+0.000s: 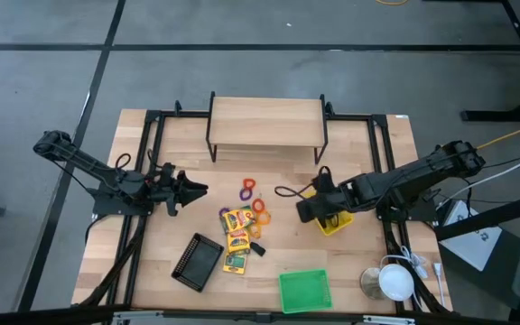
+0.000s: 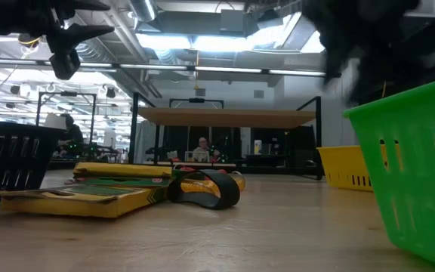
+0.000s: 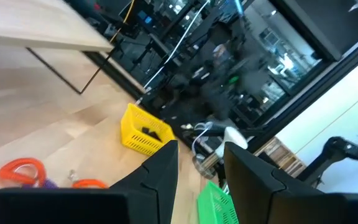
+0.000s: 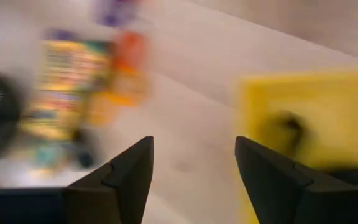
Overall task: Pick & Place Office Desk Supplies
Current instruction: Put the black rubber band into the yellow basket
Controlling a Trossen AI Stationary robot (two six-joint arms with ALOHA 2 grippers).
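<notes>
Three flat yellow crayon boxes (image 1: 236, 238) lie flat mid-table, and a small black looped strap rests beside them. Purple, red and orange rings (image 1: 256, 204) lie just beyond the boxes. A black clip (image 4: 288, 126) sits inside the yellow bin (image 1: 334, 222). My right gripper (image 1: 301, 211) hovers open at that bin's left edge, its fingers (image 4: 129, 177) over bare table. My left gripper (image 1: 197, 190) is partly shut in the air, left of the rings, pointing toward the table's right. From the low view, the boxes (image 2: 89, 198) and strap (image 2: 206, 189) show close up.
A black mesh tray (image 1: 197, 261) lies left of the boxes and a green bin (image 1: 304, 291) stands at the near edge. A wooden riser shelf (image 1: 266, 122) stands at the far side. A white cup-like thing (image 1: 394, 281) and cables sit near the right corner.
</notes>
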